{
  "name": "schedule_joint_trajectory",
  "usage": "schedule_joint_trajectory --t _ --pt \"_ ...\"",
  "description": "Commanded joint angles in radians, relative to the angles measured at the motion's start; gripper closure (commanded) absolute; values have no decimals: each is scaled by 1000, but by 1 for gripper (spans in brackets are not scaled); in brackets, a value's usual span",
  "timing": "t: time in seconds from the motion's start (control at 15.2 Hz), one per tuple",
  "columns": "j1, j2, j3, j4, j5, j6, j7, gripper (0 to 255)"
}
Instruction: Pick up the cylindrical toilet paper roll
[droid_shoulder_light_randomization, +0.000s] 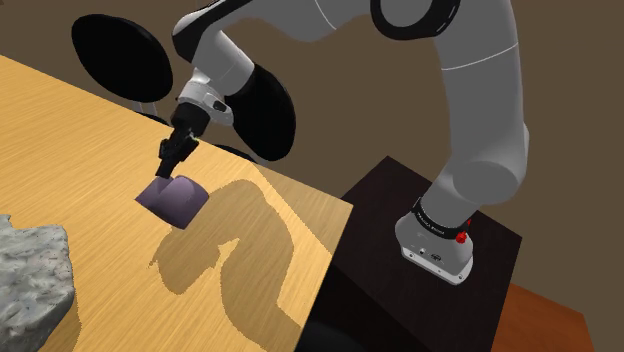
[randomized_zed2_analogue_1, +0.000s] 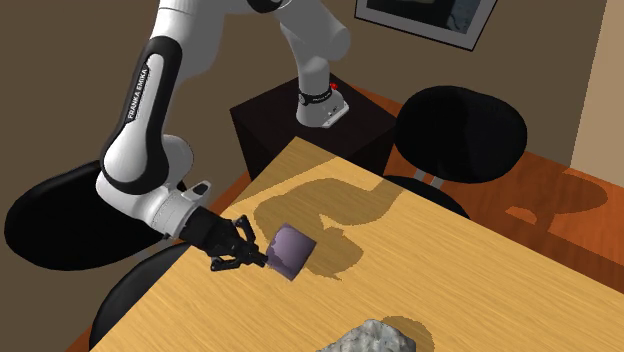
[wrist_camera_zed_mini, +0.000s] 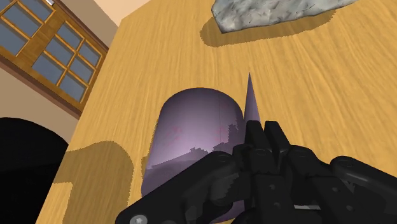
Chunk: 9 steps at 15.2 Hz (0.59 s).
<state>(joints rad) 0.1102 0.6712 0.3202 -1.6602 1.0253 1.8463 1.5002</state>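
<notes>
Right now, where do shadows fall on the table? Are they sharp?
Shoulder view: the hard-edged shadow of the arm crosses the table right of the purple roll. Second exterior view: it lies beyond the roll. Wrist view: the grey lump casts one too.

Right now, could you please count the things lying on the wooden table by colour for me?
Purple: 0, the roll is held up off the table
Grey: 1, the rough lump
Total: 1
</notes>
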Motion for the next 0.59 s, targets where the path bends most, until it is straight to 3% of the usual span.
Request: schedule_joint_trajectory --t 0.0,0.53 --pt "-2 -15 1 -3 0 -7 11 255" --pt "-12 -83 8 -5 3 -42 66 255"
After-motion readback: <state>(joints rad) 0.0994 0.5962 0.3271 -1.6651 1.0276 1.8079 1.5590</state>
